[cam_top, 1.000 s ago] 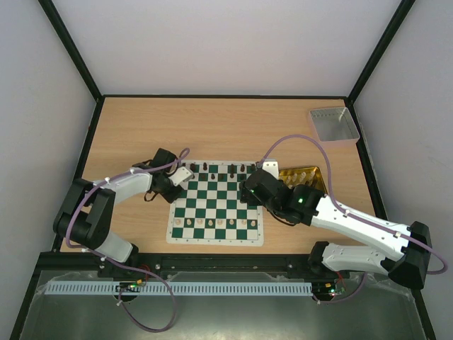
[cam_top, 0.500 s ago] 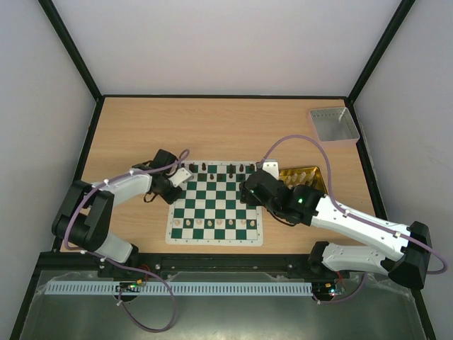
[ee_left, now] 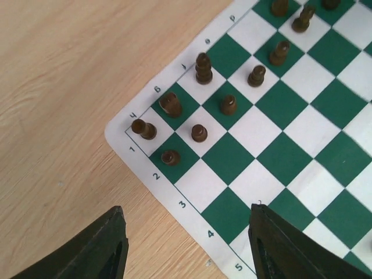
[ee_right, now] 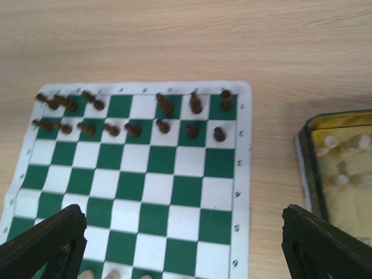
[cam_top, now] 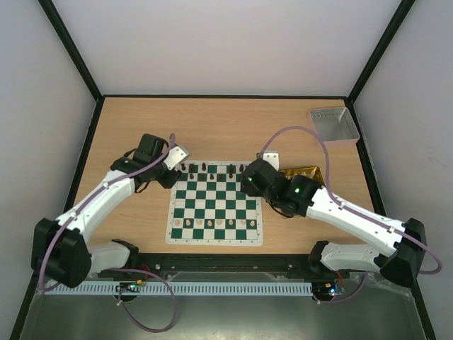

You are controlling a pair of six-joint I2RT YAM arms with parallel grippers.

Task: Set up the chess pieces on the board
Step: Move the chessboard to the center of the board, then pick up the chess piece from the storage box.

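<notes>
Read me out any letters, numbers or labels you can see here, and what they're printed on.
"1", "2", "3", "4", "5": white border of the board, left wrist view.
"h", "g", "f", "e", "d": adjoining border, seen roughly upside down.
Border marks in the other views: too blurred to read.

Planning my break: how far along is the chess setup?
Done: dark pawn row looks full; one cream row stands on the board. In hand: nothing, left fingers and right fingers open, empty. Left: gaps in the dark back row; cream pieces wait in the tin.
</notes>
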